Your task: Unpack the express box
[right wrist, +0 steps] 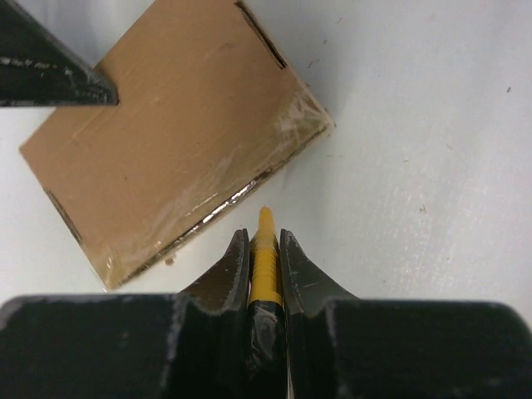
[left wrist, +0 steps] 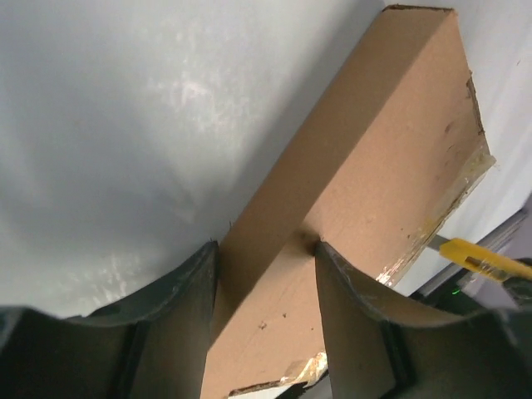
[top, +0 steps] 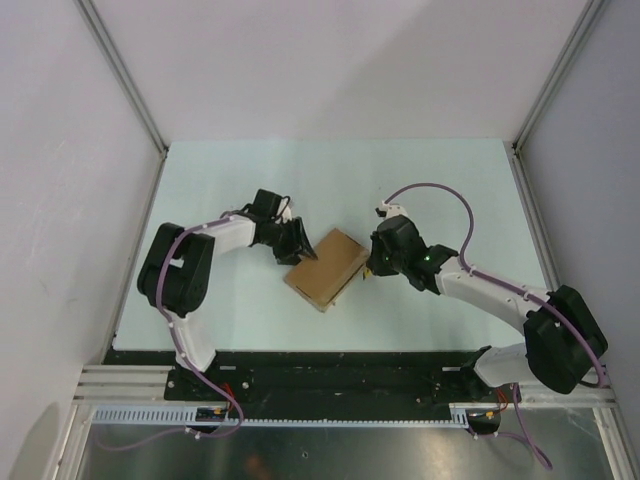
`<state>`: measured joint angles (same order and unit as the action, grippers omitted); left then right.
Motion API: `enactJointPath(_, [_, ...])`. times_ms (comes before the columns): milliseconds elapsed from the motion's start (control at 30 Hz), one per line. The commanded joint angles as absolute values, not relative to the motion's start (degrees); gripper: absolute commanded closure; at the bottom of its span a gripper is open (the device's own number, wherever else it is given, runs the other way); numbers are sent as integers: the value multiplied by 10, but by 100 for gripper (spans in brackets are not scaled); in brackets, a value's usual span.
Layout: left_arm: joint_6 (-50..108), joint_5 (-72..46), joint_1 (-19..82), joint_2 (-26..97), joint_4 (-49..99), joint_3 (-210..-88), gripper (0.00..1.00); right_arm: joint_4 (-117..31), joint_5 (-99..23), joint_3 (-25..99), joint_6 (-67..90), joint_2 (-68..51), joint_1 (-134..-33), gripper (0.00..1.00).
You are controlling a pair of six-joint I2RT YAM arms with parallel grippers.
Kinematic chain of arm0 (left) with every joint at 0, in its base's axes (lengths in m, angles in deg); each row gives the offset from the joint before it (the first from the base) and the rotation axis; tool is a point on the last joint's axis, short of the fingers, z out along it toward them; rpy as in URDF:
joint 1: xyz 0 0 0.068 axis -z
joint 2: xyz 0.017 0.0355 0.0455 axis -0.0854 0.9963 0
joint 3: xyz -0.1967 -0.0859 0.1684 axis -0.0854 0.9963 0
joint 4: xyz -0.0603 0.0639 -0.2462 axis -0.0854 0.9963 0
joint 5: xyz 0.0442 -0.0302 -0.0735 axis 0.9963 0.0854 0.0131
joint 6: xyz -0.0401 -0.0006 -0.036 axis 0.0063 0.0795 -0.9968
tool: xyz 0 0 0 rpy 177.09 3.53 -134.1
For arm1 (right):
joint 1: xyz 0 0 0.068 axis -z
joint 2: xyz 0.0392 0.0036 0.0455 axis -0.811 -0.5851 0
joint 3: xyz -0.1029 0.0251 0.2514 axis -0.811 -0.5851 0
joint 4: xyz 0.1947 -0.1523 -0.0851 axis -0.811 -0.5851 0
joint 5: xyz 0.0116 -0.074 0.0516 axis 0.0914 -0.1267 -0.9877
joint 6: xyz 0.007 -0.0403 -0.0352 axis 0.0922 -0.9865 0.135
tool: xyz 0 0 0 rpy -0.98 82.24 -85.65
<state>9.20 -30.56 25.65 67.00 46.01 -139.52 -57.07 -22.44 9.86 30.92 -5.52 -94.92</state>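
Observation:
The express box (top: 325, 268) is a flat brown cardboard box lying at the middle of the table, with shiny clear tape along its right edge (right wrist: 249, 187). My left gripper (top: 298, 248) is at its left edge. In the left wrist view its fingers (left wrist: 268, 246) straddle the box's (left wrist: 374, 150) edge, one pad against the side face and the other on the top face, both touching. My right gripper (right wrist: 264, 234) is shut on a yellow utility knife (right wrist: 265, 258), whose tip points at the taped edge with a small gap between. The knife (left wrist: 482, 259) also shows past the box's far edge.
Grey walls and metal frame posts (top: 130, 90) enclose the pale table (top: 230, 180) on three sides. A left finger (right wrist: 50, 66) shows over the box's far edge in the right wrist view. The arms' bases sit on the black rail (top: 330, 370) at the near edge.

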Motion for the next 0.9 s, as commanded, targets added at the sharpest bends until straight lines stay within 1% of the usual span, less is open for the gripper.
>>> enactJointPath(0, [-65, -315, 259, 644, 473, -1313, 47, -542, -205, 113, 307, -60, -947, 100])
enactJointPath(67, [-132, -315, 259, 611, 421, -1272, 46, -542, -201, 117, 307, -62, -944, 100])
enactJointPath(133, [-159, -310, 264, 590, 400, -1260, 46, -538, -200, 119, 306, -64, -939, 100])
enactJointPath(167, [-161, -305, 267, 583, 396, -1261, 45, -536, -200, 122, 305, -66, -937, 100])
enactJointPath(200, [-160, -297, 270, 578, 397, -1267, 42, -530, -200, 123, 302, -73, -936, 100])
enactJointPath(267, [-148, -290, 277, 570, 394, -1273, 37, -520, -200, 127, 296, -82, -929, 100])
enactJointPath(300, [-135, -288, 280, 569, 392, -1282, 31, -506, -202, 128, 286, -86, -926, 100])
enactJointPath(367, [-93, -281, 282, 570, 392, -1293, 27, -491, -211, 132, 273, -105, -915, 100])
enactJointPath(467, [-43, -241, 280, 560, 394, -1304, 24, -461, -226, 144, 250, -132, -899, 100])
enactJointPath(533, [-11, -221, 276, 558, 394, -1309, 24, -440, -234, 156, 234, -146, -893, 100])
enactJointPath(800, [34, -217, 254, 553, 394, -1311, 28, -382, -261, 210, 197, -213, -886, 100])
enactJointPath(833, [37, -217, 250, 555, 395, -1310, 30, -385, -258, 225, 194, -216, -885, 100])
enactJointPath(867, [37, -218, 249, 556, 394, -1309, 34, -389, -253, 231, 194, -219, -885, 100])
